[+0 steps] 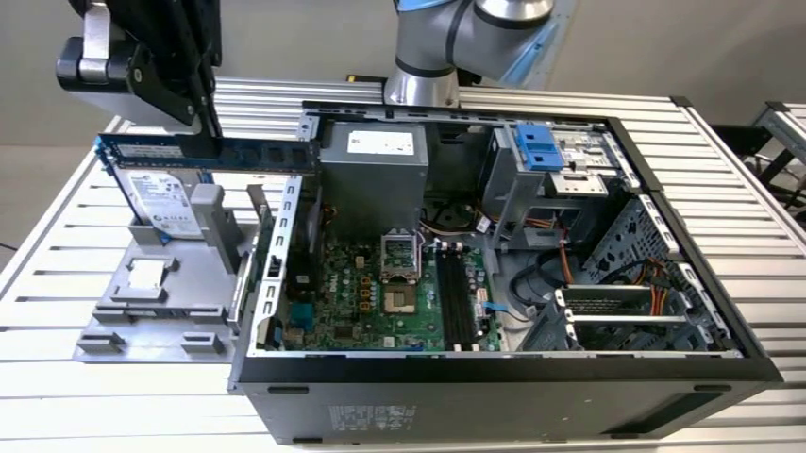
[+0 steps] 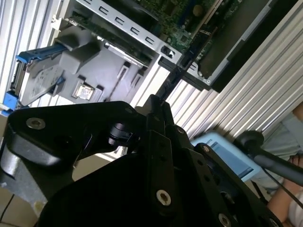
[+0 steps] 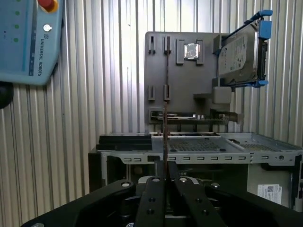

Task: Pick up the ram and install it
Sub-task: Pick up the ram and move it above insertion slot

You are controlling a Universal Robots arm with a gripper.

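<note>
In the upper left of the exterior view, the hand (image 1: 206,132) is clamped on the ram (image 1: 259,156). The ram hangs level above the grey holder (image 1: 176,321) on the bench (image 1: 38,283), apparently just clear of the open computer case (image 1: 504,366).

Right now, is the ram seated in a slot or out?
Out. The pincer is shut on the ram, holding it level in the air above the gray holder, beside the open case.
</note>
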